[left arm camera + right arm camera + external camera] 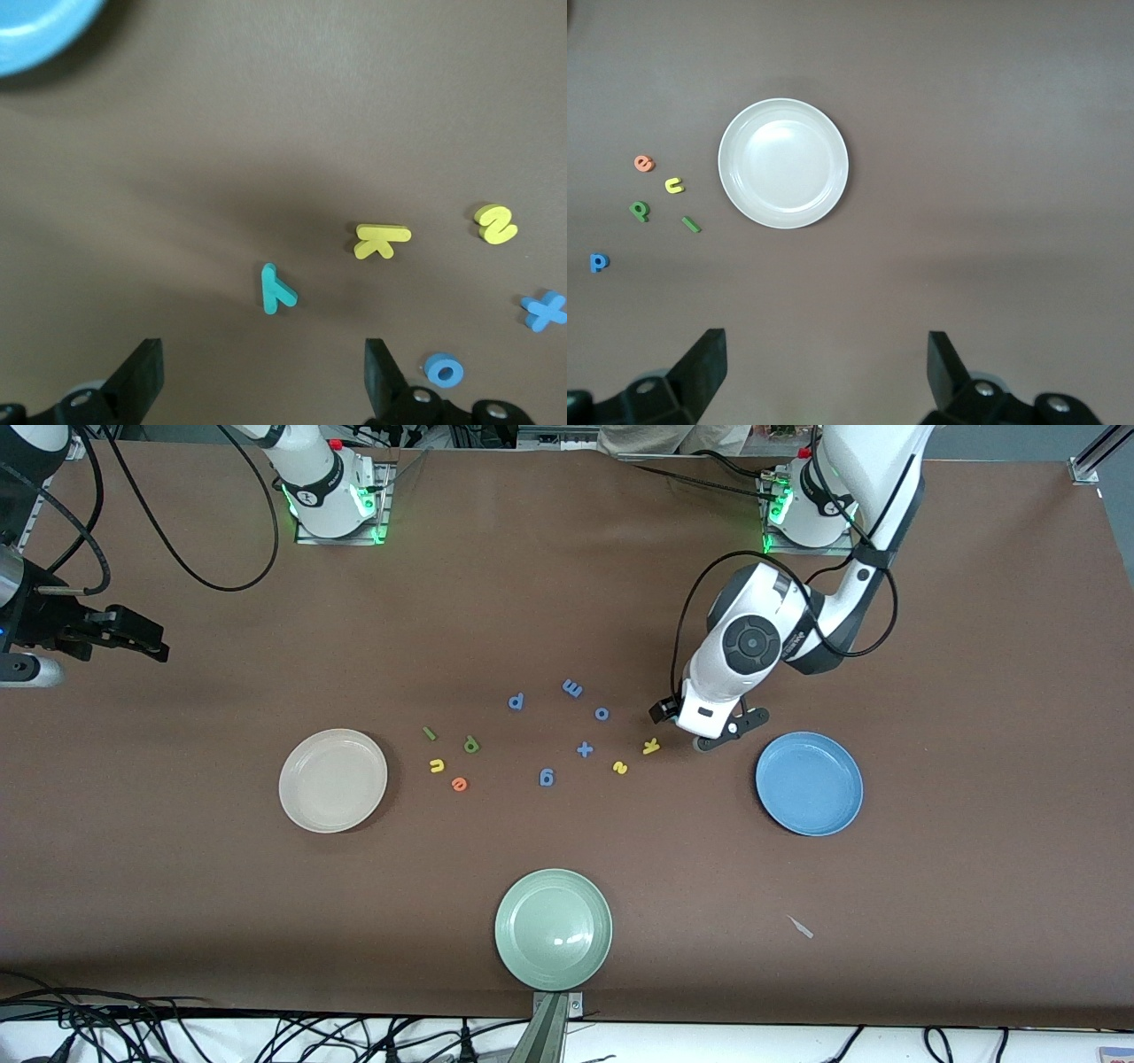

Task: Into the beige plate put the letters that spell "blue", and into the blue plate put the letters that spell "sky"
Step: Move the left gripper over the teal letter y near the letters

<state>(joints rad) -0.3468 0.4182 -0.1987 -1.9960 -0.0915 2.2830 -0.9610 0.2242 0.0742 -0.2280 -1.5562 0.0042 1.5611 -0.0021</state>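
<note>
Left gripper (257, 381) hung low over the desk (930, 646), jaws spread wide and holding nothing, just beside the blue plate (809, 783). The teal "y" (276, 290) lay flat on the desk between the open fingers, slightly ahead of them, its long stroke roughly across the closing line; probably needs no wrist turn. Yellow "k" (381, 240) and "s" (495, 223) lay just beside it. Right gripper (824, 376) waited high by the desk's edge, jaws released, well apart from the beige plate (295, 797). Both plates held nothing.
</note>
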